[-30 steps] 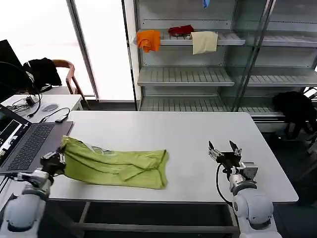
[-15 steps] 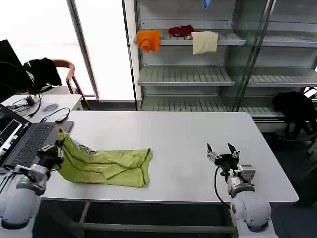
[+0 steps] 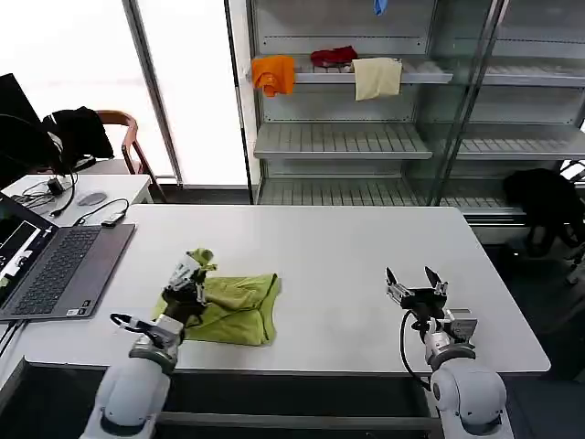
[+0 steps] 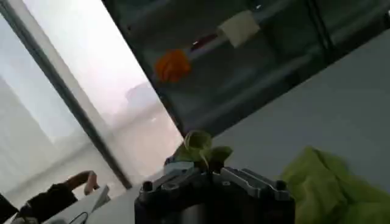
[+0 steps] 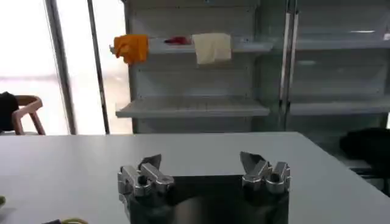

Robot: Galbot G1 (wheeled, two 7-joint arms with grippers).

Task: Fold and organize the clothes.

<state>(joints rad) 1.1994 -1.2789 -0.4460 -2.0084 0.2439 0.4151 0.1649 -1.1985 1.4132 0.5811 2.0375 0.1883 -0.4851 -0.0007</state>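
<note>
Now we hold the shirt (image 3: 228, 306) in our left tool (image 3: 190, 274), its fingers pinched on a bunched fold of the lime fabric that sticks up above them. In the left wrist view that green tuft (image 4: 201, 148) shows right at the fingertips, with more of the shirt lying beside on the tabletop (image 3: 347, 256). The shirt is folded over on itself into a compact heap, at about eight o'clock on the tabletop, near our front edge. A laptop (image 3: 50, 265) sits open at nine o'clock, apart from the shirt.

Our right tool (image 3: 413, 285) hovers at about four o'clock, well apart from the shirt, its fingers (image 5: 149, 170) spread and holding nothing. Behind the tabletop, at twelve o'clock, a shelf (image 3: 366, 73) carries orange, red and cream cloths.
</note>
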